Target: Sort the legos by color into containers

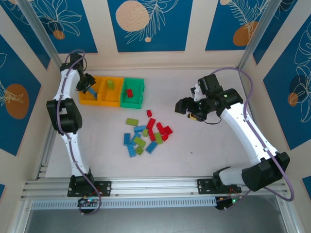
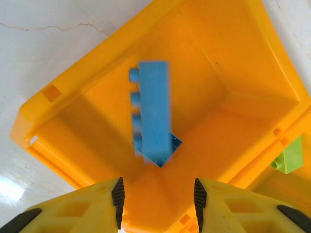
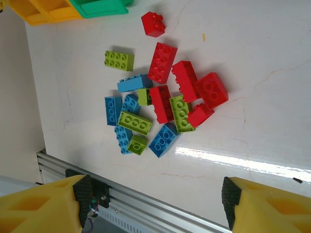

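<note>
- The left gripper [image 2: 158,196] hangs over the left bin [image 2: 48,92], the orange end one of three joined in a row at the table's [image 1: 204,145] far left.
- Its jaws stand partly apart and grip nothing; the yellow fingers [image 2: 118,196] are clear on both sides.
- A blue brick [image 2: 153,116] lies just past the fingertips, inside the left bin, studs turned sideways. It is blurred, so I cannot tell whether it rests on the bin floor.
- The middle bin [image 1: 116,99], also orange, holds a lime brick [image 1: 111,84].
- The green bin [image 1: 137,101] holds a red brick [image 1: 129,93].
- The right gripper [image 3: 155,196] is above the table's right half, well apart from the bins, jaws wide and holding nothing.
- The pile [image 3: 160,104] of loose legos sits mid-table, near the bins on the arms' side: red, blue and lime bricks, many touching or overlapping.
- One small red piece [image 3: 153,23] and one lime piece [image 3: 119,60] lie apart from the pile, on its bin side.
</note>
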Action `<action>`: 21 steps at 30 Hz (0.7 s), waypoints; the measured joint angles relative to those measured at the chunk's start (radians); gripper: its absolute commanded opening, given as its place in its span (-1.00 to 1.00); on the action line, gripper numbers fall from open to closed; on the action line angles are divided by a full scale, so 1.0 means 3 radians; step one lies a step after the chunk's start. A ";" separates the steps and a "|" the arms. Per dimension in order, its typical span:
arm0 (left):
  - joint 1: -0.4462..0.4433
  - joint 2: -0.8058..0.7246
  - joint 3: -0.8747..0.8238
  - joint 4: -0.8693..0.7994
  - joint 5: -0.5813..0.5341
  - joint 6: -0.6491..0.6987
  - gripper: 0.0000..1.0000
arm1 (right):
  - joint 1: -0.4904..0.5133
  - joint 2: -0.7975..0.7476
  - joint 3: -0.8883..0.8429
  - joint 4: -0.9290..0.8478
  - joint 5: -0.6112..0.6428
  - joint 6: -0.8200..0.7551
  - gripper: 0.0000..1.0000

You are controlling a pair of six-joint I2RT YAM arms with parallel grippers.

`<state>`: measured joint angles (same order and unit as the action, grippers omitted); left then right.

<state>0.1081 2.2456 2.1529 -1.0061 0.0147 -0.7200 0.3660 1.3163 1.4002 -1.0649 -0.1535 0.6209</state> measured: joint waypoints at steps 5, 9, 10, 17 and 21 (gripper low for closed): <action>-0.0006 -0.0230 -0.0125 0.0027 0.0114 0.0048 -0.15 | 0.0000 0.0000 -0.0014 0.0038 0.0005 0.0000 0.47; -0.0092 -0.0958 -0.0745 0.0132 0.0272 0.0052 -0.15 | 0.0028 0.0062 -0.0099 0.0187 0.0050 -0.0018 0.47; -0.0154 -0.1214 -0.0923 0.0156 0.0308 0.0052 -0.15 | 0.0052 0.0131 -0.0107 0.0237 0.0066 -0.0041 0.47; -0.1102 -0.2880 -0.1960 0.0359 0.0412 0.0052 -0.12 | 0.0379 0.0945 -0.0017 0.0533 0.0221 -0.0298 0.47; -0.1541 -0.3377 -0.2584 0.0370 0.0373 -0.0009 0.04 | 0.0562 0.1535 0.0285 0.0642 0.0387 -0.0401 0.47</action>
<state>-0.3542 1.2324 1.3777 -0.8951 0.1265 -0.7227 0.5346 1.7767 1.4857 -0.8722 -0.0376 0.5007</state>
